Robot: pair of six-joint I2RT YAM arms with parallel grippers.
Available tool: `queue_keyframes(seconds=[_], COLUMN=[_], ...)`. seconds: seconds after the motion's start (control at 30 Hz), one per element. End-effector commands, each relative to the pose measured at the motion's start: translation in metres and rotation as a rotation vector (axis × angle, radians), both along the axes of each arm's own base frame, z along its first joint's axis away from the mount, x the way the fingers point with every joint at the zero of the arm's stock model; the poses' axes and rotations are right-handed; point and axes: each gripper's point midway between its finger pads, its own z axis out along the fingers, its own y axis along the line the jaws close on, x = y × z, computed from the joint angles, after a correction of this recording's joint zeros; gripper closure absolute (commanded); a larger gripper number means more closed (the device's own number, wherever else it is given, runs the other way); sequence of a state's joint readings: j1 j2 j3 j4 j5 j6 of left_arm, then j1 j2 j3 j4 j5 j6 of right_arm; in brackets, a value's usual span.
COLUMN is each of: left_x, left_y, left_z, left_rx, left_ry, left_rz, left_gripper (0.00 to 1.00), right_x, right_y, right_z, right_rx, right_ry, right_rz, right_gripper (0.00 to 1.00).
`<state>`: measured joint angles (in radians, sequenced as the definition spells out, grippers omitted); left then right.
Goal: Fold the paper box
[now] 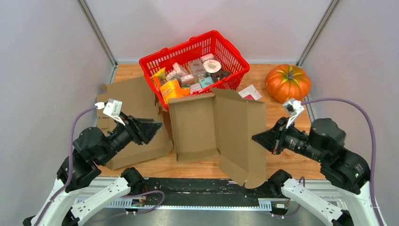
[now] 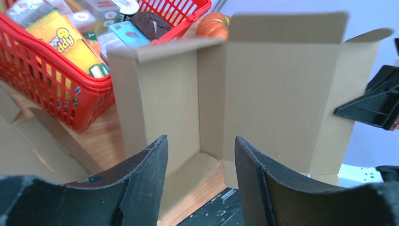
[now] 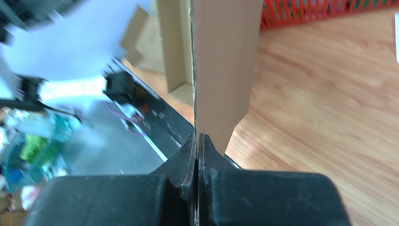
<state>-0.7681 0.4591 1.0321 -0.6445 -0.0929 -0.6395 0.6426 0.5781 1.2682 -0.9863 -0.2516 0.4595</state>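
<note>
Right jaws clamp the paper box (image 1: 235, 134) edge; left jaws gape.

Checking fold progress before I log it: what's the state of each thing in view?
paper box: part-folded, standing open, flaps not closed.
right tool: shut on the paper box's right flap edge.
left tool: open, empty, facing the box.
red basket: full of packaged goods.
flat cardboard: unfolded, lying at left.
pumpkin: upright, stem up.

Two arms reach inward from opposite sides; left gripper (image 1: 156, 128) points right, fingers spread apart, holding nothing; right gripper (image 1: 255, 137) points left, fingers pinched together on the paper box (image 1: 235, 125) edge.
</note>
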Motion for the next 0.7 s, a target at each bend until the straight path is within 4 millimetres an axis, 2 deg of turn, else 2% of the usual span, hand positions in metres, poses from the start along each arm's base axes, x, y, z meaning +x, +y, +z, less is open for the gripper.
queue_keyframes(seconds=[0.0,0.07,0.17,0.23,0.27,0.3,0.37,0.4,0.43,0.47,0.53,0.57,0.6,0.67], left_x=[0.0,0.007,0.012,0.017,0.013,0.016,0.018,0.021,0.026,0.027,0.042,0.045,0.053,0.062], left_y=[0.008,0.001,-0.015,-0.029,-0.04,-0.048,-0.064,-0.072,-0.08,-0.086,-0.1,-0.106,-0.115,-0.122], left_z=[-0.001,-0.007,-0.015,-0.019,-0.026,-0.021,-0.028,-0.018,-0.021,-0.014,-0.018,-0.009,-0.014,-0.005], left_rx=[0.148,0.186,0.226,0.247,0.262,0.245,0.256,0.231,0.242,0.246,0.281,0.3,0.33,0.383], left_ry=[-0.033,0.0,0.033,0.026,0.015,-0.02,-0.047,-0.099,-0.1,-0.13,-0.129,-0.179,-0.187,-0.271], left_rz=[-0.007,-0.014,-0.065,-0.114,-0.187,-0.209,-0.282,-0.301,-0.32,-0.346,-0.362,-0.387,-0.41,-0.43], left_gripper=[0.38,0.38,0.38,0.38,0.38,0.38,0.38,0.38,0.38,0.38,0.38,0.37,0.38,0.37], right_x=[-0.014,-0.011,0.007,0.016,0.02,0.028,0.036,0.047,0.052,0.06,0.067,0.07,0.073,0.076], right_y=[-0.008,-0.01,-0.016,-0.011,-0.009,-0.006,-0.004,-0.006,-0.006,-0.007,-0.005,0.0,0.002,0.009], right_z=[-0.047,-0.042,-0.047,-0.056,-0.057,-0.063,-0.06,-0.066,-0.067,-0.07,-0.073,-0.077,-0.075,-0.075], right_rx=[-0.269,-0.313,-0.424,-0.495,-0.517,-0.559,-0.608,-0.662,-0.685,-0.743,-0.798,-0.823,-0.821,-0.817], right_ry=[0.081,0.053,0.019,0.024,0.032,0.056,0.026,0.042,0.036,0.016,0.004,0.004,-0.004,0.0], right_rz=[0.138,0.152,0.127,0.181,0.189,0.191,0.212,0.187,0.183,0.19,0.208,0.229,0.231,0.253], right_gripper=[1.0,1.0,1.0,1.0,1.0,1.0,1.0,1.0,1.0,1.0,1.0,1.0,1.0,1.0])
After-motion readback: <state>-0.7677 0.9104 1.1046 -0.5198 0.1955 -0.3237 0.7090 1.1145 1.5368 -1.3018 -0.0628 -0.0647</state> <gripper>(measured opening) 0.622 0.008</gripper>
